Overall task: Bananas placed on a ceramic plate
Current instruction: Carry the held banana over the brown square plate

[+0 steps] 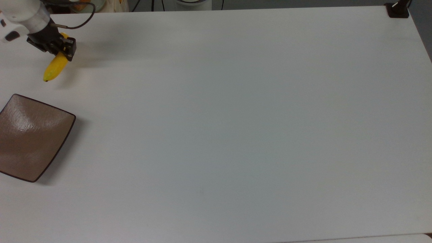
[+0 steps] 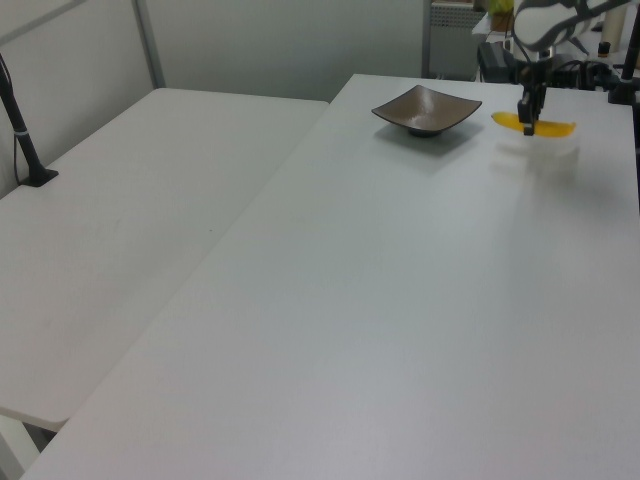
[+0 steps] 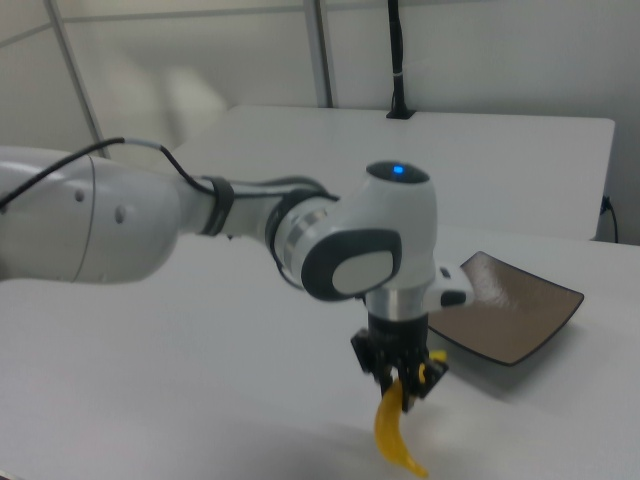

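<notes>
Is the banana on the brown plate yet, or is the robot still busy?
Not yet. Done: the gripper is shut on the banana around its middle, and the left view shows it raised off the white table, with its shadow below. In hand: carrying the banana. Left: bring it over the bare brown ceramic plate, lower it and let go.
</notes>
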You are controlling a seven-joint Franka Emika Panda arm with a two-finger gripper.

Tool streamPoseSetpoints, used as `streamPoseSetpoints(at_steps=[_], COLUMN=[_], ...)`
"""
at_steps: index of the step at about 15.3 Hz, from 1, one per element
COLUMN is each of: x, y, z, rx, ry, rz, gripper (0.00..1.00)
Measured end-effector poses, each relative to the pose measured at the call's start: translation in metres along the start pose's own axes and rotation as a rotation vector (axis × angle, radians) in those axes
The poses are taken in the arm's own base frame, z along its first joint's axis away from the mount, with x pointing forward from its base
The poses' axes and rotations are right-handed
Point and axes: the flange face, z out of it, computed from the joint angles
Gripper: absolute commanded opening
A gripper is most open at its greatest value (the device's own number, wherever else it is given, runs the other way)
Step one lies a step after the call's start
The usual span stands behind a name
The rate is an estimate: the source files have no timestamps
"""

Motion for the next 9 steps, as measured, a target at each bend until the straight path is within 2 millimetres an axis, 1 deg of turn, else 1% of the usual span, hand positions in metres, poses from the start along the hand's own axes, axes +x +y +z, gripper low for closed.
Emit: streamPoseSetpoints(at_steps=[1, 4, 6, 7, 8, 9], x=[0.006, 0.02, 0.027, 0.035, 0.05, 0.06], y=[-0.003, -0.01, -0.013, -0.016, -0.022, -0.026], z=[-0.014, -0.043, -0.055, -0.063, -0.078, -0.085], rx=[0.027, 0.101, 0.127, 0.135, 0.14, 0.147], ry=[0.035, 0.132, 0.172, 0.2, 0.242, 0.265], rz=[0.014, 0.061, 0.087, 0.09, 0.086, 0.096], gripper=[0.18, 0.18, 0.18, 0.18, 0.19, 0.19])
